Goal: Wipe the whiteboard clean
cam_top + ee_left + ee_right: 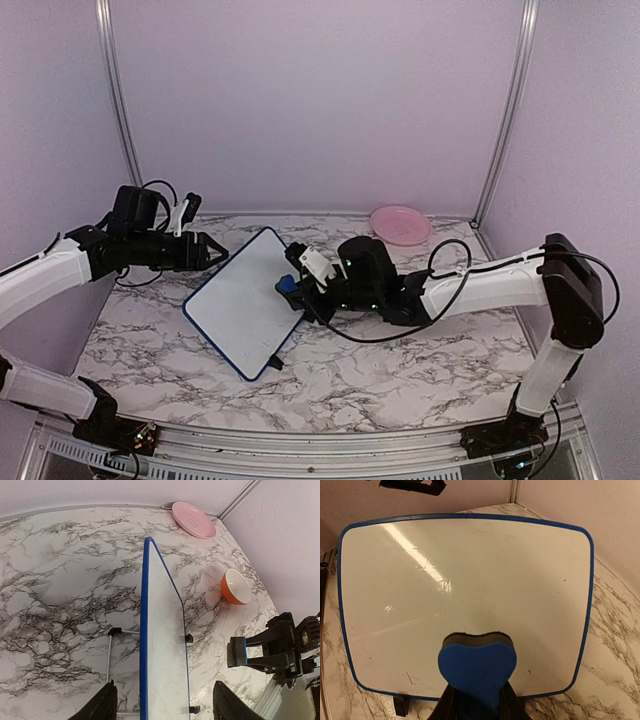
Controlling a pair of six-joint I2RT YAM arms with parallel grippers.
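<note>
- The whiteboard [245, 300] stands left of centre on the marble surface [400, 360], propped at a tilt on a wire stand [109, 655] with small black feet.
- Its frame is thin and dark blue with rounded corners.
- In the right wrist view its face shows white, with streaks of glare and a few small dark specks.
- The left arm [60, 265] reaches in from the left, and its jaws are at the board's upper left edge.
- The left jaws are open: the fingers [105, 702] stand wide apart with the board's edge between them, and neither appears to touch it.
- The right arm [480, 285] reaches in from the right, facing the board's front.
- The right jaws are closed on a blue heart-shaped eraser [477, 665].
- The eraser is in front of the lower middle of the board; the left wrist view shows a gap between it and the face.
- A pink plate [400, 225] lies at the far right corner of the surface.
- An orange bowl [236, 586] stands upright between the plate and the right jaws.
</note>
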